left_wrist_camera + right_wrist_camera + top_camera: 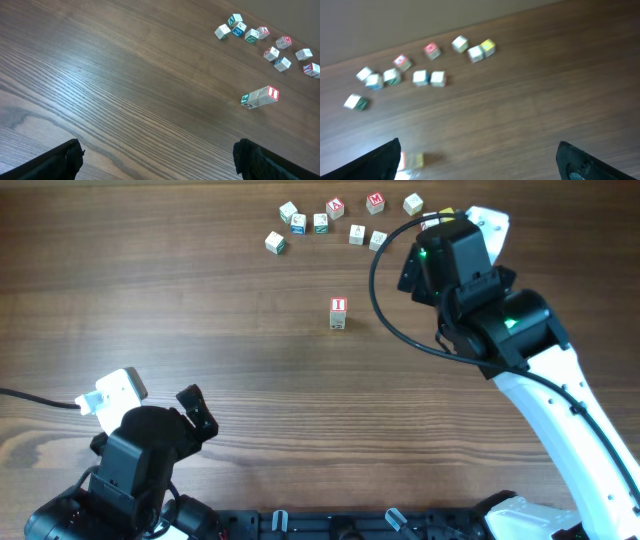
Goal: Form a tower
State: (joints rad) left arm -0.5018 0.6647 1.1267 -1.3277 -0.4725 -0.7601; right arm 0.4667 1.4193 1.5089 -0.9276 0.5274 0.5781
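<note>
Tower: short stack of tiny pale wooden alphabet cubes, red-framed red "I" on top (pixel 338 313), stands alone mid-worktop, well apart from both arms. Judged light, rigid and unglued, so a side knock would topple it; grip low across opposite flat faces. Dark wood-grain worktop (pixel 150 290) looks smooth, open room all round. Loose letter cubes (pixel 335 220) scattered beyond. Left gripper (pixel 157 155) and right gripper (pixel 477 155) spread wide, holding nothing

We note the tower (pixel 260 97) standing alone on the wooden table (pixel 125 75), loose cubes (pixel 251 35) scattered beyond; left gripper (pixel 159 157) jaws spread wide.
</note>
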